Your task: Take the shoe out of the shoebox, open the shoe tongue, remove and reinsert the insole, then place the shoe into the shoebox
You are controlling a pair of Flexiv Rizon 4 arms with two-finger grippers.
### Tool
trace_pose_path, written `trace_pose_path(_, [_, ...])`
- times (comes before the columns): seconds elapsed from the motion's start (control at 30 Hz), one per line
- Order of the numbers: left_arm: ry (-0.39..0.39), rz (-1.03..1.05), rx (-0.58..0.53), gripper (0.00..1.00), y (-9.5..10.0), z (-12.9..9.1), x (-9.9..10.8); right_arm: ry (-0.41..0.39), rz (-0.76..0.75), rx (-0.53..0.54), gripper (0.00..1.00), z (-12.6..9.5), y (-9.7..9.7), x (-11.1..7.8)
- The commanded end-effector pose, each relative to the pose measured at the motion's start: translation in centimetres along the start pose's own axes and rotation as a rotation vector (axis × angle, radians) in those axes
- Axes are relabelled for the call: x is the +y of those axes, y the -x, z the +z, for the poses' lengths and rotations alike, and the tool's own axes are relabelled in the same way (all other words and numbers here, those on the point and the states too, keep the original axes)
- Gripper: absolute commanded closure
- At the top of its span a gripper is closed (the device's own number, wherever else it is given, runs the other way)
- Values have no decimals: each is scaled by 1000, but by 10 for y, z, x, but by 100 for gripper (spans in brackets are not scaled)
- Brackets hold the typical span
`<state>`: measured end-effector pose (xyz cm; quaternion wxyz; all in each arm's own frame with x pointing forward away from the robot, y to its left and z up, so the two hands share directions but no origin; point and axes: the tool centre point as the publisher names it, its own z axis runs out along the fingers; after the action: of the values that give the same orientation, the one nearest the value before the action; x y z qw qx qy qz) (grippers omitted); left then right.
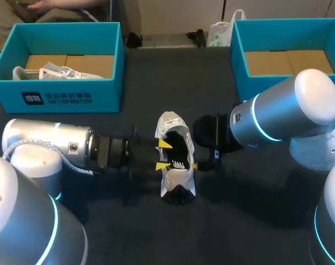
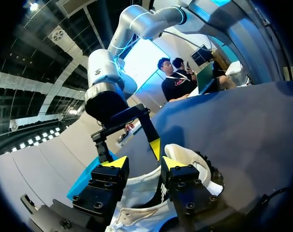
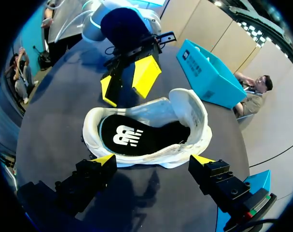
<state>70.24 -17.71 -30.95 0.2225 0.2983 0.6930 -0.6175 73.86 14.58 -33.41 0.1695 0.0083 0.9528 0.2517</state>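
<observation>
Shoe sits sole down mid-table, out of both boxes, opening up, with the black insole showing inside. My left gripper comes in from the left and is at the shoe's left wall. Its fingers are spread apart with nothing clamped between them, and the yellow tips hang over the opening's edge. In the left wrist view the white upper lies under and between those fingers. My right gripper is on the opposite side, fingers wide apart and holding nothing, with the shoe's near wall just ahead of the tips. Left shoebox at the far left corner has another pale shoe in it. Right shoebox at the far right shows a cardboard floor.
</observation>
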Motion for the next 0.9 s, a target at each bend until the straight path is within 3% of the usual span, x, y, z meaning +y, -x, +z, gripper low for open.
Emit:
trace_pose_path(0.03, [9,4,25,56,6,-12,-5,0,1,-2,0,1,-1,0])
trace_pose_path(0.3, [-3,39,179,48,19,-23,-15,0,1,-2,0,1,-1,0])
trace_pose_path(0.4, [-7,50,244,49,25,-27,-19,0,1,-2,0,1,-1,0])
trace_pose_path(0.47, [-18,50,293,42,31,-30,-21,0,1,-2,0,1,-1,0])
trace_pose_path(0.87, [-19,116,660,45,57,-45,-33,0,1,-2,0,1,-1,0])
trace_pose_path(0.9, [-18,118,702,42,60,-45,-34,0,1,-2,0,1,-1,0])
